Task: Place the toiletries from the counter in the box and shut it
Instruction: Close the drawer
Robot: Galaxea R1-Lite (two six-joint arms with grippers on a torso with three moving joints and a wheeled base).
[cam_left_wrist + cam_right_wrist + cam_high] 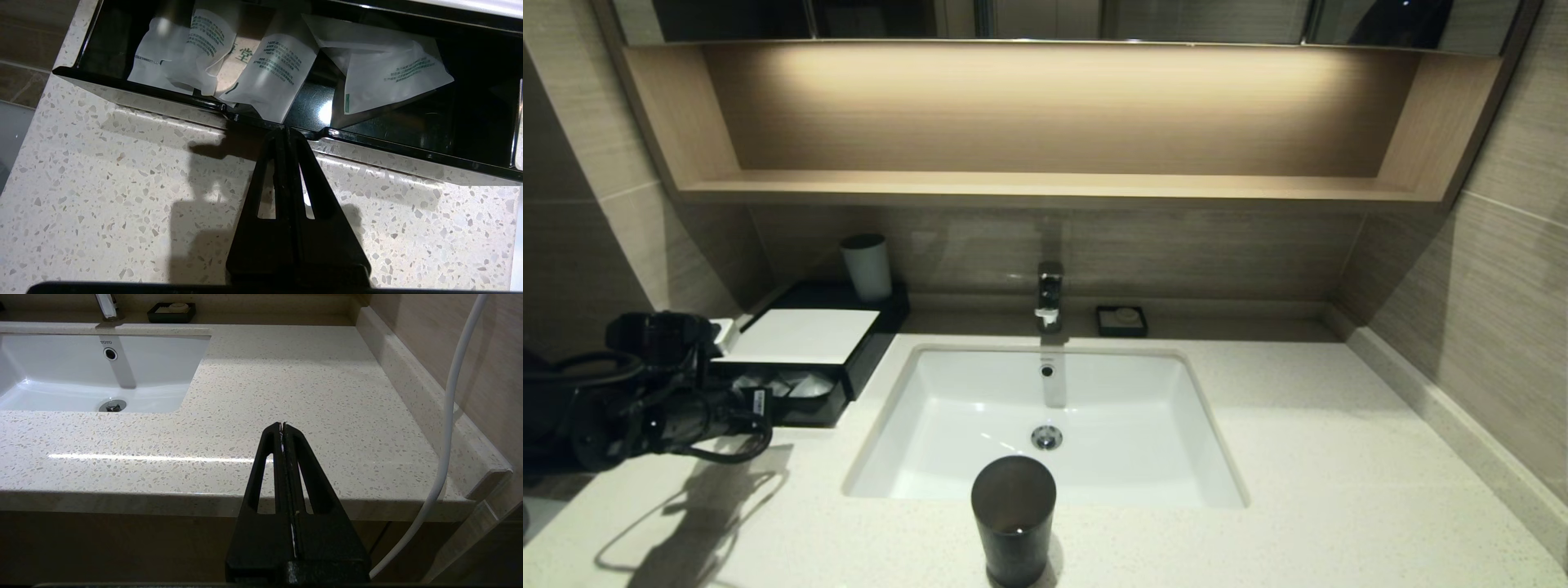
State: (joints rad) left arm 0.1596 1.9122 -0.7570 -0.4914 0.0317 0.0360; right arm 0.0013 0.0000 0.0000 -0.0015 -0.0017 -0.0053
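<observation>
Overhead, the head view shows the left gripper (756, 404) at the near edge of the box (805, 335), whose drawer (800, 400) stands pulled open on the counter (1339, 490) left of the basin (1045, 416); a dark cup (1013, 518) stands nearest. Only the left wrist view reveals the drawer's contents: white sachets (278, 67) with green print lying inside, while the clenched, empty fingertips meet the notch (253, 120) in its front wall. The right wrist view alone shows the right gripper (282, 425), pressed shut, hanging before the counter's near right edge.
</observation>
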